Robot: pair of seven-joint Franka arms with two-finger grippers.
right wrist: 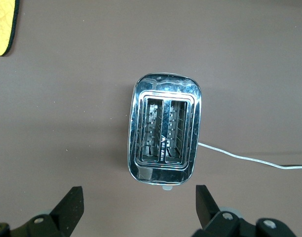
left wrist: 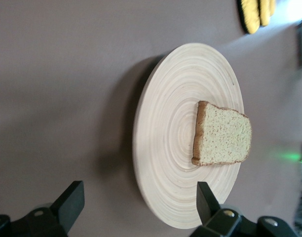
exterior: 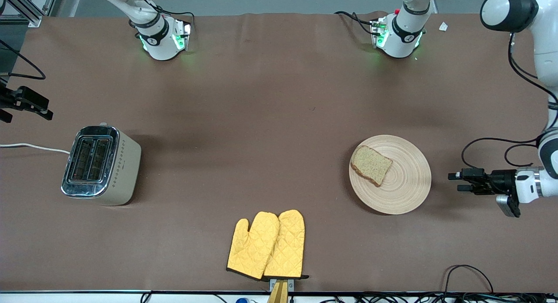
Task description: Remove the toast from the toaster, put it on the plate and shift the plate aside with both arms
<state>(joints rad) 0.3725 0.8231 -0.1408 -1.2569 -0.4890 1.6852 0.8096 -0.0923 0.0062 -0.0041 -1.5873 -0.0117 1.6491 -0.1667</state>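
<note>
Now: toast plated, both grippers standing clear

I read the toast (exterior: 371, 165) as delivered: it lies flat on the plate (exterior: 403, 187), on the part toward the frame's centre, at right of centre in the front view. Both slots of the toaster (exterior: 101, 165), at centre left, show empty in the right wrist view, so extraction looks complete.

Left gripper (exterior: 456, 182): at the right edge of the frame, level with the plate and just beside its rim, not touching. Its fingers (left wrist: 71, 201) are spread wide and hold nothing. The forearm slants downward, pointing at the plate.

Right gripper (right wrist: 140, 202): at the left edge, above the toaster in the frame, fingers wide apart, empty, waiting.

I judge that the plate move remains. The oven mitts (exterior: 267, 245) lie at bottom centre.
</note>
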